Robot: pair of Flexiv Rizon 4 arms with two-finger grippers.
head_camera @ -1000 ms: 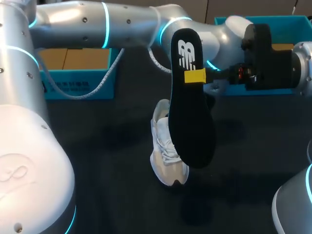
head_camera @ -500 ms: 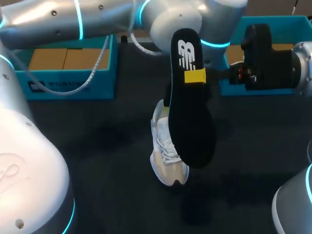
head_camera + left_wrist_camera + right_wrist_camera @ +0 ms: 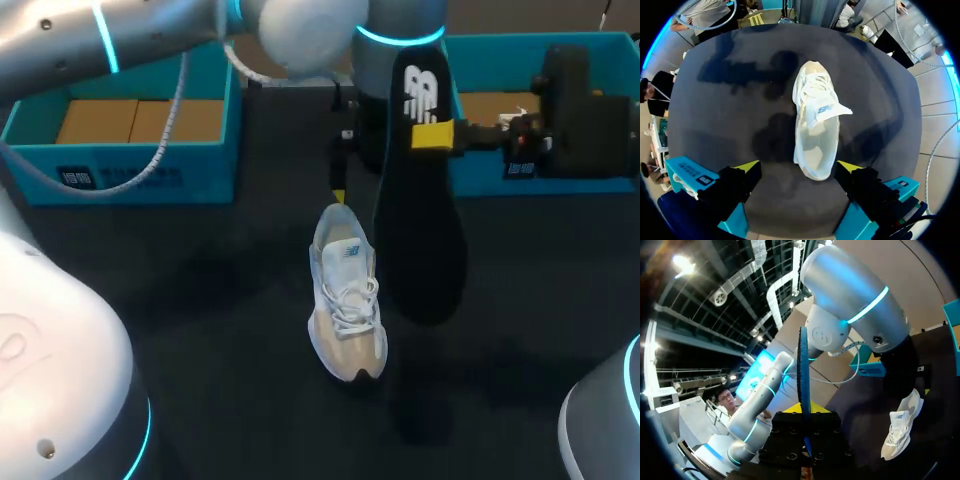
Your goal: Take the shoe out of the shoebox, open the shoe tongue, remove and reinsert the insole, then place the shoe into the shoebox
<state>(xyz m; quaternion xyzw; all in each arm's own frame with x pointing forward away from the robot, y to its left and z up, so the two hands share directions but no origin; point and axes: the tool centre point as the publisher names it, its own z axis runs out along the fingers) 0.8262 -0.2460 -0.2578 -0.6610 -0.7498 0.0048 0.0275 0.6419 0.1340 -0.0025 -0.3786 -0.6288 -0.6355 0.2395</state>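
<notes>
white shoe (image 3: 347, 300) lies on its sole in the middle of the black table (image 3: 200, 300), outside both boxes, toe toward the robot and heel toward the far side, tongue raised over the laces. the black insole (image 3: 420, 210) hangs upright in the air just right of the shoe, apart from it. the right gripper (image 3: 437, 136) is clamped on it near its upper end, one yellow tip pressed flat on its face. in the right wrist view the insole (image 3: 803, 390) runs edge-on out from between the fingers, with the shoe (image 3: 900, 427) on the table beyond.

the left arm (image 3: 300, 20) comes across the far side and points its left gripper (image 3: 339, 196) straight down over the heel. in the left wrist view the left gripper (image 3: 799, 167) is spread wide, a finger on either side of the heel of the shoe (image 3: 815, 125), neither one touching it.

two teal boxes stand along the far edge. the left box (image 3: 130, 165) shows cardboard inside. the right box (image 3: 480, 170) is partly hidden behind the insole and the right gripper. the left arm's wrist blocks the gap between the boxes.
</notes>
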